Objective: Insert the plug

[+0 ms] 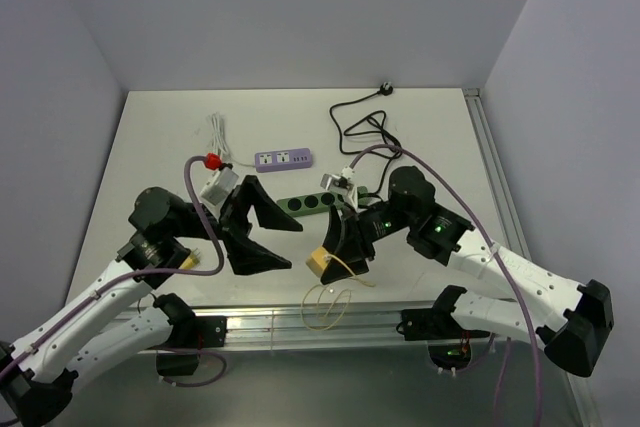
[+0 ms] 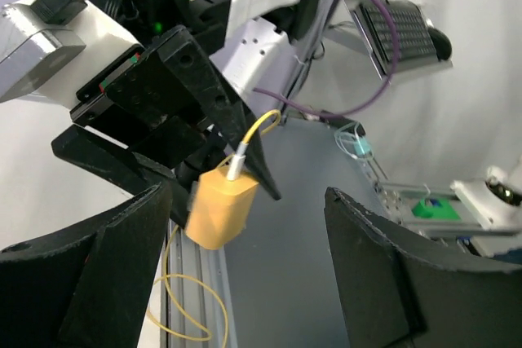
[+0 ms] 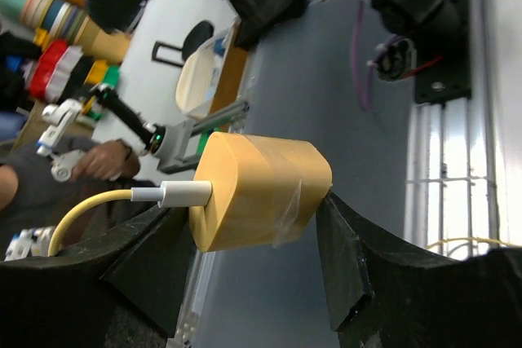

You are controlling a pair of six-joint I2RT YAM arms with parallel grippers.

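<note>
Yellow charger plug [image 1: 318, 264]: clamped between the two fingers of the right gripper [image 1: 328, 253] and held clear of the tabletop [image 1: 160, 137], over the middle of the near edge. The right wrist view shows the black pads pressing opposite flanks of the plug body. A white USB connector [image 3: 186, 195] is seated in its rear face, and the yellow cable [image 1: 330, 305] hangs from there in a loose loop across the near edge. The prong face is hidden in all views, so prong orientation cannot be confirmed. The left gripper [image 1: 290, 245] stands just beside the plug on its left, jaws spread wide and holding nothing. In the left wrist view the plug sits in line with that open gap. The green power strip [image 1: 315, 204] lies near the centre of the tabletop, just beyond both grippers. A purple power strip [image 1: 283, 159] lies further toward the far edge, left of centre. A black cable [image 1: 365, 127] is coiled toward the far right corner. Step in hand, as judged: the plug is picked up and carried, and insertion has not yet been done. The next move calls for closing the left gripper on the plug and letting go with the right. The plug must then be aligned squarely above a free socket and pressed straight in, with the left gripper holding the plug.
</note>
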